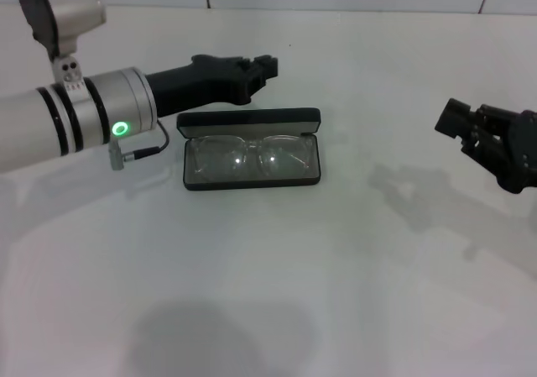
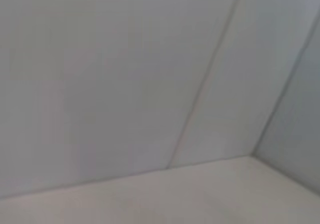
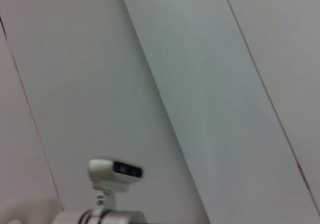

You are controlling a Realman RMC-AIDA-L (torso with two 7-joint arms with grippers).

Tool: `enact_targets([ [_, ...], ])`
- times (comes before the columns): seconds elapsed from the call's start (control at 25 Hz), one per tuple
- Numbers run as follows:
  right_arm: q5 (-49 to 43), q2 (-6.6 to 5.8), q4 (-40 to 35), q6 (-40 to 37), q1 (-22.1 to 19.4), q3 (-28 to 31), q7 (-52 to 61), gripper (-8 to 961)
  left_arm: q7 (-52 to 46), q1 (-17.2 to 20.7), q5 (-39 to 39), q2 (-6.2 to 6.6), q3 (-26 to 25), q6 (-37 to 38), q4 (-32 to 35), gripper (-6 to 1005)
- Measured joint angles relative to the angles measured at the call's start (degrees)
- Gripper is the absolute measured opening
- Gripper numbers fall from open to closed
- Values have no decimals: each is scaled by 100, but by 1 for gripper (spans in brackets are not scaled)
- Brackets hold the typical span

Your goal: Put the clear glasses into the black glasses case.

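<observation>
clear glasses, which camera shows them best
The head view: the clear glasses lie inside the open black glasses case on the white table. The left wrist view and right wrist view show none of them, only wall and some white table top; the right one also catches the left arm's camera.

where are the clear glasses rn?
Head view: the clear glasses lie inside the open black glasses case at table centre, just in front of the left gripper.

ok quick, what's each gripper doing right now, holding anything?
Left gripper: holds nothing, behind the open black glasses case; almost shut.
Right gripper: holds nothing, off to the case's right; mostly shut.
</observation>
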Motion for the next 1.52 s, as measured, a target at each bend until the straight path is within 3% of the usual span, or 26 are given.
enact_targets([
  [0.52, 6, -5, 245, 3, 231, -45, -20, 203, 128, 22, -11, -37, 14, -296, -719, 97],
  [1.08, 6, 1, 266, 81, 339, -49, -41, 216, 299, 85, -50, -62, 270, -347, -1037, 98],
  [1.24, 5, -18, 259, 63, 341, -48, -44, 220, 501, 301, -83, -31, 289, 781, -283, 98],
  [1.36, 6, -23, 227, 52, 355, -48, -45, 223, 882, 770, -465, -48, 375, 1747, 604, 98],
  [1.52, -61, -37, 191, 7, 395, -48, -48, 226, 1123, 1352, -1195, -7, 824, 2214, 1416, 99],
])
